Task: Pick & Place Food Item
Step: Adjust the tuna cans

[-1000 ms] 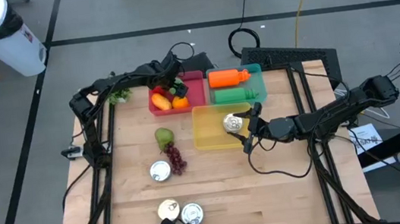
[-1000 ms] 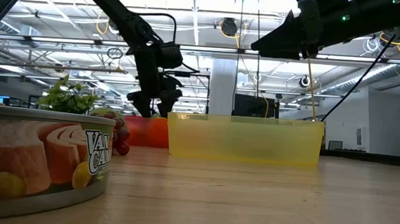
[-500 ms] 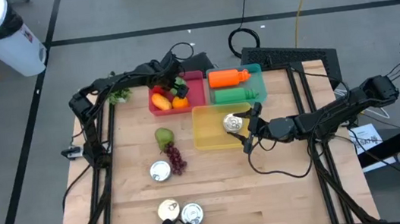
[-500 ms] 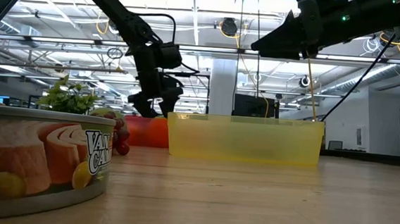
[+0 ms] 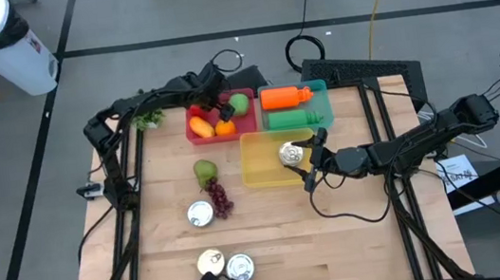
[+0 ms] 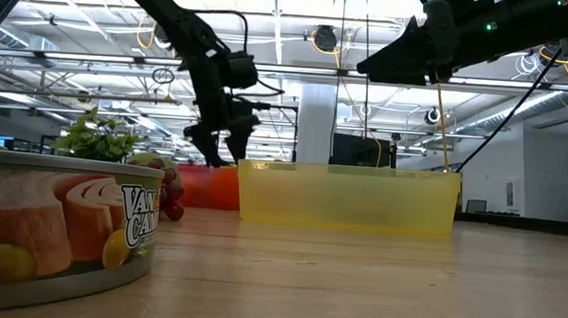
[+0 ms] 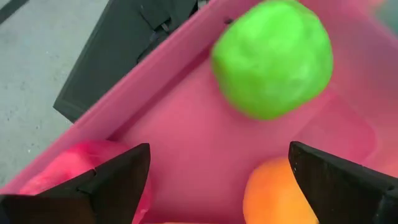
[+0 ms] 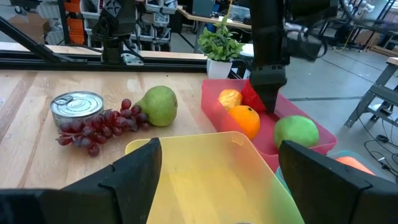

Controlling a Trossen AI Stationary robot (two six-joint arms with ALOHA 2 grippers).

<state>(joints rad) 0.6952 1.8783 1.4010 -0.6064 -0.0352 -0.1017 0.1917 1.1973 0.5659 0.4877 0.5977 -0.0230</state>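
A: Start with the big things. What's the surface?

B: A pale wooden table (image 5: 358,241) with visible grain, on a grey concrete floor taped in lines; the level view looks into a bright hall of ceiling trusses and strip lights

A: And the containers?

B: A translucent yellow bin (image 5: 267,157), rectangular with rounded corners, holds a metal can (image 5: 290,154). Behind it sits a glossy pink tray (image 5: 248,111), and beside that a teal tray (image 5: 323,102) with an orange bottle (image 5: 283,97)

A: Where is the food item?

B: The green apple (image 7: 272,57), smooth, matte and round, lies in a corner of the pink tray, near an orange (image 7: 280,193) and a red fruit (image 7: 68,171). Nothing touches it

A: The arms?

B: The left gripper (image 5: 214,97) hangs above the pink tray, fingers spread wide and empty, the apple lying free ahead of them. The right gripper (image 5: 314,159) hovers at the yellow bin's edge, jaws well apart, holding nothing

A: Smaller things?

B: On the bare wood: a green pear (image 5: 204,171), a cluster of dark red grapes (image 5: 221,199), a ridged silver tin (image 5: 200,213), and two more cans (image 5: 225,264) near the front edge. A small leafy plant (image 5: 149,120) stands at the back left corner
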